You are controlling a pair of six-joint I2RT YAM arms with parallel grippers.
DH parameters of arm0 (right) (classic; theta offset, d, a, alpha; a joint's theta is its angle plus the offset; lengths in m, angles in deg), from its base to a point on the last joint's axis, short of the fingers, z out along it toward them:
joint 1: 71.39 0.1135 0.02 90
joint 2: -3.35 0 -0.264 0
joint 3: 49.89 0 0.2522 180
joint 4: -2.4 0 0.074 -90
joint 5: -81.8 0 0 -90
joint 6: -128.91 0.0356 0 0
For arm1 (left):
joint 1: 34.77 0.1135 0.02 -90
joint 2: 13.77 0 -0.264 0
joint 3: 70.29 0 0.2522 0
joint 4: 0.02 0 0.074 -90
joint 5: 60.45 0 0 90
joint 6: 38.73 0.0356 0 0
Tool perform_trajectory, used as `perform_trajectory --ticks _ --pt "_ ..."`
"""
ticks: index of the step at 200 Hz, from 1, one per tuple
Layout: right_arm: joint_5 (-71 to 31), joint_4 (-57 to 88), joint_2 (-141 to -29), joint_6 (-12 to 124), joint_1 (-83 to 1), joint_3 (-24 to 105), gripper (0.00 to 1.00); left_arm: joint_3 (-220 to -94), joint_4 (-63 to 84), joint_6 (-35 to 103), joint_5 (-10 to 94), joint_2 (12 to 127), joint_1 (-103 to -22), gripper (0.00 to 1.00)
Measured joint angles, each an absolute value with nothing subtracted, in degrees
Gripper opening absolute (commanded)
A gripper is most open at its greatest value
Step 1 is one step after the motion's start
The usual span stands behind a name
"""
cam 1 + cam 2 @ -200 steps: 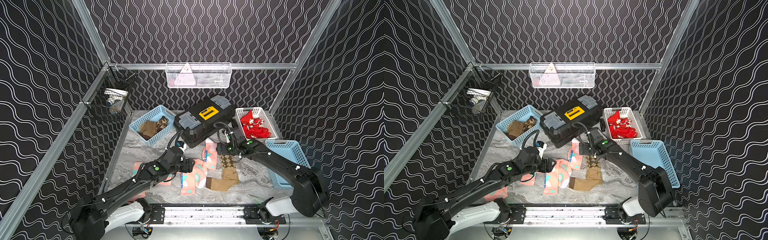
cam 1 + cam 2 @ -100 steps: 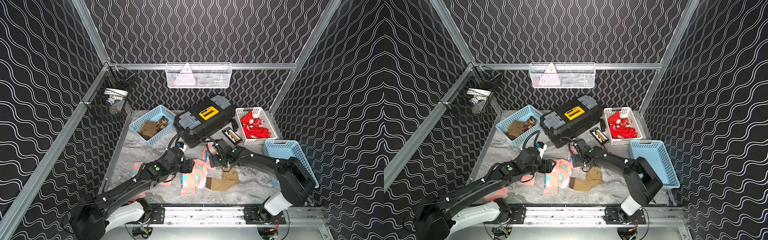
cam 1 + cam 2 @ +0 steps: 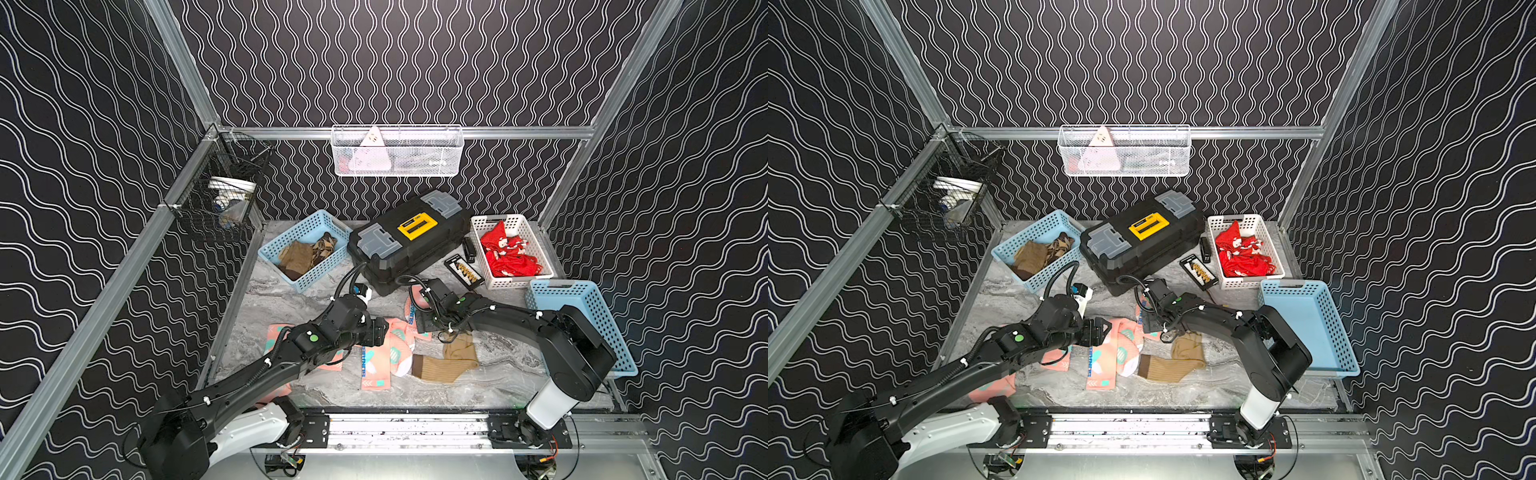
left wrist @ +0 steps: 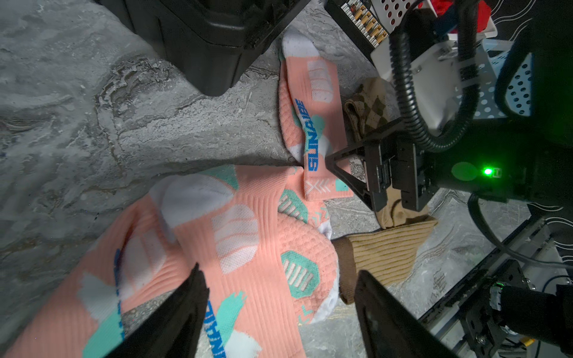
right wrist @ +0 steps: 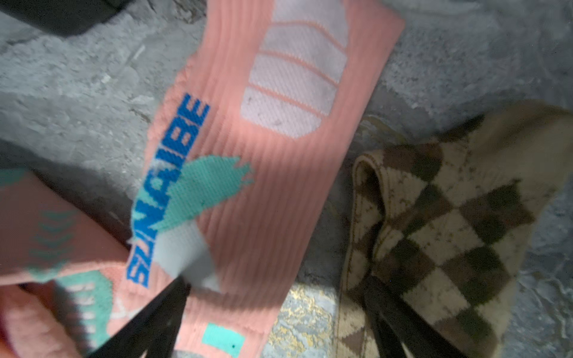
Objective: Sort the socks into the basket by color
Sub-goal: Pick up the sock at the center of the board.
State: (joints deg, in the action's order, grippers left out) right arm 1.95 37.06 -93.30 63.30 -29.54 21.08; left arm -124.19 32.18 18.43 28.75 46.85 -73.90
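While both jaws stand open and empty, salmon-pink ribbed socks with teal marks (image 3: 374,365) lie on the grey bench (image 3: 291,299) under the left jaws. One pink sock (image 5: 279,155) and a tan-brown argyle sock (image 5: 449,217) lie side by side under the right jaws.

The left gripper (image 4: 277,274) stood with its jaws wide apart over a salmon-pink sock (image 4: 235,235) on the marble table (image 4: 93,124). Reckoned from that gripper, a tan ribbed sock (image 4: 387,248) lay at three o'clock, touching the pink one. A second pink sock (image 4: 313,102) lay at twelve, with the right gripper (image 4: 338,169) over its cuff at one. A black toolbox (image 4: 201,40) sat at eleven.
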Motion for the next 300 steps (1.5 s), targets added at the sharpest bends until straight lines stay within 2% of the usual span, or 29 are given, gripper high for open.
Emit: perform_trajectory --ticks 42,69,95,105,144,190,300 --pt "2.4 35.9 -90.7 63.3 -29.2 22.7 0.90 -125.2 33.8 18.5 28.4 45.7 -73.9 0.79" --pt "2.0 34.9 -93.1 63.3 -29.1 23.5 0.90 -125.3 34.3 18.5 28.2 45.6 -73.9 0.79" --pt "1.5 32.1 -96.7 63.1 -28.9 22.8 0.85 -125.3 34.3 18.4 28.1 45.9 -73.9 0.79" --pt "1.4 30.7 -98.2 63.0 -28.8 22.5 0.78 -125.3 34.3 18.4 28.1 46.0 -73.9 0.79" --pt "1.7 27.3 -99.3 62.9 -28.7 21.2 0.35 -125.4 34.3 18.4 28.1 46.4 -73.9 0.78" --pt "2.2 28.1 -93.0 63.4 -28.7 19.5 0.00 -125.4 34.2 18.4 28.2 47.0 -73.9 0.78" --pt "-0.1 37.3 -75.5 63.4 -28.7 20.7 0.00 -125.0 34.3 18.4 28.2 46.3 -73.9 0.78"
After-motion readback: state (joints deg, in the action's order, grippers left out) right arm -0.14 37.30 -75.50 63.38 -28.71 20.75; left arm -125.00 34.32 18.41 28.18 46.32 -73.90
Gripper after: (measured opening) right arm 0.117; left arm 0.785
